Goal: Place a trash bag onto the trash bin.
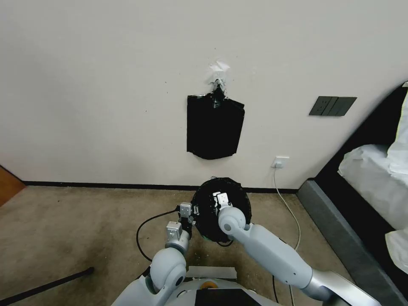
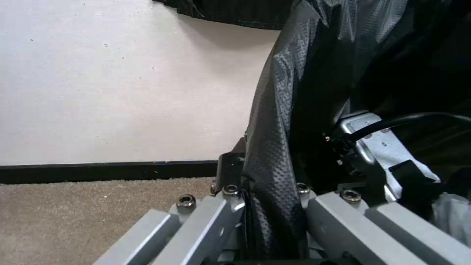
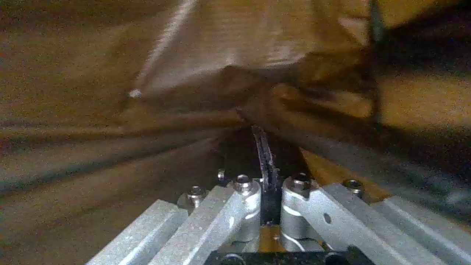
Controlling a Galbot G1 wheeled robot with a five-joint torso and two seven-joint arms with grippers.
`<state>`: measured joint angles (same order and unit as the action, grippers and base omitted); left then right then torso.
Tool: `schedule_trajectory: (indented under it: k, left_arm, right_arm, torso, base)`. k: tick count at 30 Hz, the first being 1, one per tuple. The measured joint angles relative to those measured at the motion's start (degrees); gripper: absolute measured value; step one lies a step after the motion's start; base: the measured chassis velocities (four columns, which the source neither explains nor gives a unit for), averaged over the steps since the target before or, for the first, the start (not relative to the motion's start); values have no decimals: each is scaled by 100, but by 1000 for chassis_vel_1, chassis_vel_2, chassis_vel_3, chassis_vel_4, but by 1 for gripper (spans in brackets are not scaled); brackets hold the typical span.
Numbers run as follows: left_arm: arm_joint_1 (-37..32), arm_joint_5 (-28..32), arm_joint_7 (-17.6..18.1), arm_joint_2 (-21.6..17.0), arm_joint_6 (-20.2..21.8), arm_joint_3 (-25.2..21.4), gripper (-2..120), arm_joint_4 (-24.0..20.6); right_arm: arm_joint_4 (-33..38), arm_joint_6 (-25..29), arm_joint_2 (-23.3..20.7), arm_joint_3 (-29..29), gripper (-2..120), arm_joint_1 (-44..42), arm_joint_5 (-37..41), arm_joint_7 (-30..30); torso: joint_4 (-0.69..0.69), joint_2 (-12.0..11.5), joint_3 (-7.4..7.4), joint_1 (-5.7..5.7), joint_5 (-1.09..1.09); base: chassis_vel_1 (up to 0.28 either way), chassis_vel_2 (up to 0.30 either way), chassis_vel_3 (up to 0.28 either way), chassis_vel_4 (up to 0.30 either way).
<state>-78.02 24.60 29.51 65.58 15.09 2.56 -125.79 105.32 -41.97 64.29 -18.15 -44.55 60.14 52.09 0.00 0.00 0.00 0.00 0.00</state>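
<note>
Trash bag (image 1: pixel 221 208): one, black and glossy, spread over a round opening on the carpet just in front of the wall's base; it covers the top of the trash bin so fully that the bin's own surface cannot be made out. In the left wrist view the same bag (image 2: pixel 294 121) rises as a dimpled, creased sheet straight out of the gripper.

Grippers: two, both at the bag.
- Left gripper (image 1: pixel 190 221): at the near-left edge of the bag's opening; in its wrist view (image 2: pixel 267 206) the fingers are pressed together with a fold of black film pinched between them.
- Right gripper (image 1: pixel 218 199): reaching down inside the bag's opening; in its wrist view (image 3: pixel 265 162) the fingers sit close against each other with a thin dark strip of film caught between them, and stretched folds of film fan out ahead.

Pack of bags (image 1: pixel 214 127): one, flat and black, hanging on the wall above the bin from a taped hook (image 1: pixel 218 74).

Wall fittings: one dark switch plate (image 1: pixel 332 106) to the right; one white socket (image 1: pixel 280 162) lower down, with one white cable (image 1: pixel 289 208) trailing to the floor.

Bed (image 1: pixel 374 178): one, white bedding on a dark frame, at the right edge
</note>
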Motion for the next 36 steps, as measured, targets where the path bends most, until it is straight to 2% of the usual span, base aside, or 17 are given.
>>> schedule_trajectory:
  k: [15,18,21,23,25,26,28,29,30,31,33,34,36]
  left_arm:
    - [-45,42,-13,-26,18,-23,1,-77]
    - [-68,51,-10,-21,19,-42,1,-73]
    - [-87,307,144,36,105,-99,1,-25]
    - [-82,367,183,49,125,-109,1,-12]
    - [-33,740,403,137,244,-141,1,59]
    - [-33,740,403,137,244,-141,1,59]
    - [37,1303,773,278,350,-147,1,127]
    - [37,1303,773,278,350,-147,1,127]
    - [98,1822,1102,428,412,-146,1,181]
    - [136,2092,1269,514,439,-150,1,220]
    - [164,2260,1376,581,459,-155,1,253]
    - [255,2583,1621,717,521,-186,1,398]
    - [279,2638,1675,743,534,-190,1,444]
  right_arm:
    - [-32,5,-17,44,0,-30,14,-17]
    - [198,5,-82,74,0,-60,70,-17]
    - [849,3,-330,157,10,-166,261,-43]
    - [959,3,-380,177,14,-191,310,-50]
    - [1400,0,-575,329,25,-349,552,-158]
    - [1400,0,-575,329,25,-349,552,-158]
    - [1846,-1,-764,489,35,-559,727,-368]
    - [1846,-1,-764,489,35,-559,727,-368]
    - [2098,-3,-891,613,41,-732,754,-555]
    - [2266,-2,-965,715,45,-848,763,-676]
    - [2369,-3,-1014,790,49,-927,769,-748]
    - [2572,-4,-1116,983,56,-1119,773,-885]
    - [2626,-4,-1145,1052,59,-1179,773,-926]
  torso:
    - [0,0,0,0,0]
    - [0,0,0,0,1]
    - [0,0,0,0,1]
    - [1,0,0,0,0]
    - [0,0,0,0,1]
    - [0,0,0,0,1]
    - [0,0,0,0,1]
    - [0,0,0,0,1]
    - [0,0,0,0,1]
    - [-1,0,-1,0,1]
    - [-1,0,-1,-1,0]
    - [-2,0,0,-1,2]
    - [-1,0,0,-1,2]
  base:
    - [0,0,0,0]
    - [0,0,0,0]
    - [0,0,0,0]
    - [0,0,0,0]
    - [0,0,0,0]
    - [0,0,0,0]
    - [0,0,0,0]
    - [0,0,0,0]
    - [0,0,0,0]
    - [0,0,0,0]
    - [0,0,0,0]
    - [0,0,0,0]
    - [0,0,0,0]
